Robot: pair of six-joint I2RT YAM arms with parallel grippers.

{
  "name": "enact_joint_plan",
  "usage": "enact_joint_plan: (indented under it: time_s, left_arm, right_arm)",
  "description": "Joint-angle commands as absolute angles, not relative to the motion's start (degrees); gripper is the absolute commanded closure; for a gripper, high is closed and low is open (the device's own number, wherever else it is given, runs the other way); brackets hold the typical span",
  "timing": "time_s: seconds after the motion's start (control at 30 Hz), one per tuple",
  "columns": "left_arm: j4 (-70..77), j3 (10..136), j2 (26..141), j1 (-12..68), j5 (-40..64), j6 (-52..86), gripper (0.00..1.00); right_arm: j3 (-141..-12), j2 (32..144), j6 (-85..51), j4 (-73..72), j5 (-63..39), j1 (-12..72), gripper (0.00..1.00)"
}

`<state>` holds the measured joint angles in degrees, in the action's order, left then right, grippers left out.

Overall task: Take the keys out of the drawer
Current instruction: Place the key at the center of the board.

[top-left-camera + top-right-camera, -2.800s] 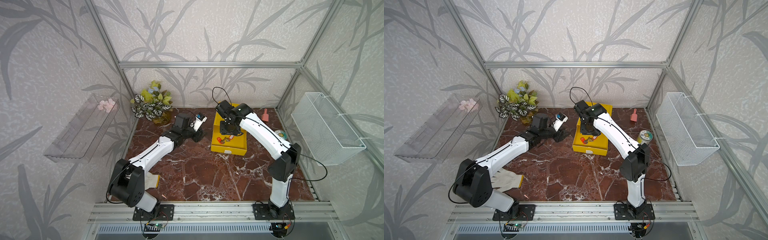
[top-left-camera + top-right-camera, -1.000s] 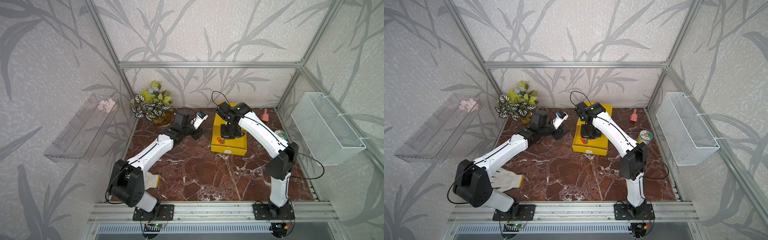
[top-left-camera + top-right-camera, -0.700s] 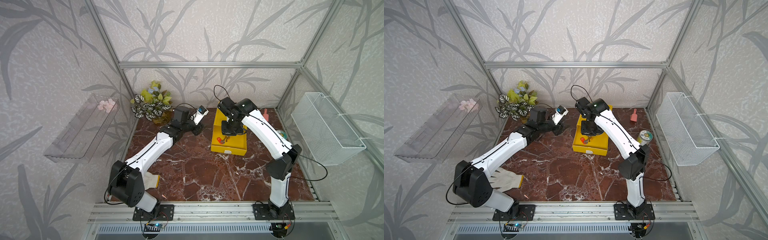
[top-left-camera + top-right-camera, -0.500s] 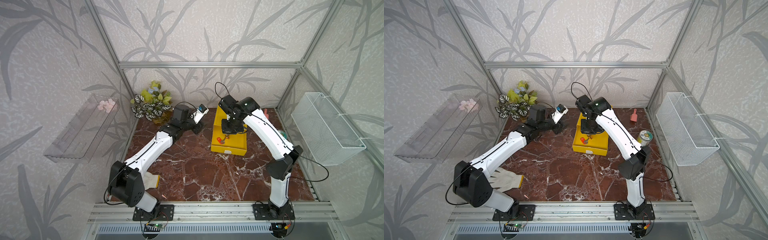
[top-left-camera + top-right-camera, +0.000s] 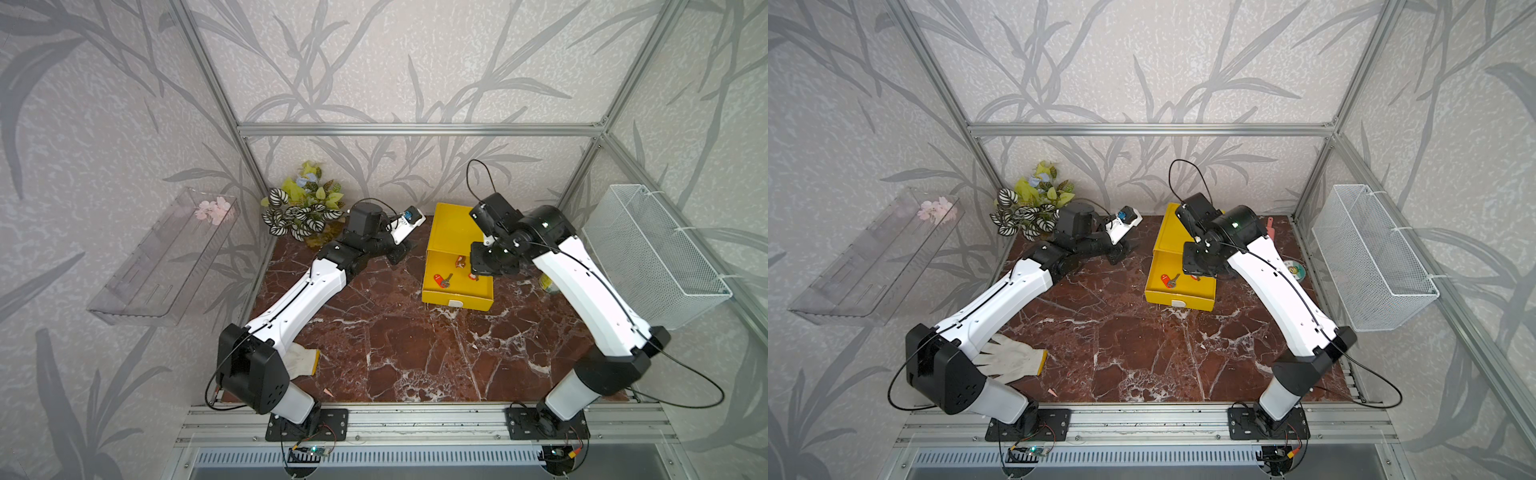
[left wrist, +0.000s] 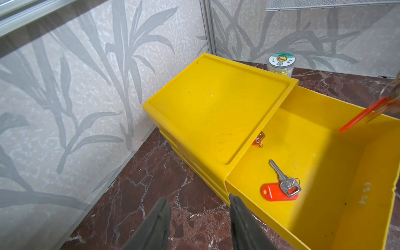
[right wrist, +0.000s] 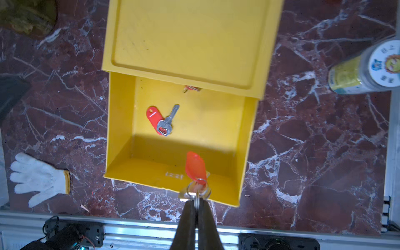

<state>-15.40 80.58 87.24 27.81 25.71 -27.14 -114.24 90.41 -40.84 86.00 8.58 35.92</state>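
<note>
A yellow drawer (image 5: 457, 297) stands pulled out of its yellow cabinet (image 5: 451, 226) at the back of the table. My right gripper (image 7: 196, 200) is shut on the ring of a bunch of keys with an orange tag (image 7: 195, 170), hanging above the drawer's front part (image 5: 474, 275). A second key with a red tag (image 7: 162, 121) lies on the drawer floor (image 6: 281, 188). A third bunch (image 6: 258, 139) peeks out from under the cabinet top. My left gripper (image 6: 199, 201) is open and empty, high over the table beside the drawer's left wall (image 5: 400, 257).
A labelled jar (image 5: 1293, 270) stands right of the drawer, a pink scoop (image 5: 1269, 226) behind it. A white glove (image 5: 1013, 357) lies by the left arm's base. A leafy plant (image 5: 307, 208) fills the back left corner. A wire basket (image 5: 652, 253) hangs on the right wall.
My right gripper has risen from the drawer floor with the orange-tagged keys hanging from it. The left arm has swung a little toward the back, its fingers narrowing slightly.
</note>
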Motion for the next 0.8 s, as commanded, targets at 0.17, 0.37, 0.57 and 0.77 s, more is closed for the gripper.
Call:
enact_joint_plan:
  time_s: [0.17, 0.37, 0.57, 0.77]
  left_arm:
    - [-17.7, 84.6, 88.4, 30.8, 28.3, -31.7, 0.54]
    - [-19.8, 87.1, 91.0, 32.7, 30.5, -31.8, 0.54]
    - [-22.4, 88.6, 92.8, 33.5, 30.5, -33.7, 0.56]
    - [-25.8, 91.2, 94.3, 34.0, 28.8, -35.9, 0.56]
  right_arm:
    - [-100.8, 77.9, -53.5, 90.3, 10.0, 28.3, 1.0]
    - [-88.7, 73.9, -51.8, 88.4, 3.2, 18.7, 1.0]
    - [-76.4, 74.4, -49.7, 76.9, -0.8, 13.6, 1.0]
    - [-64.7, 77.4, -50.2, 64.4, -4.7, 10.1, 1.0]
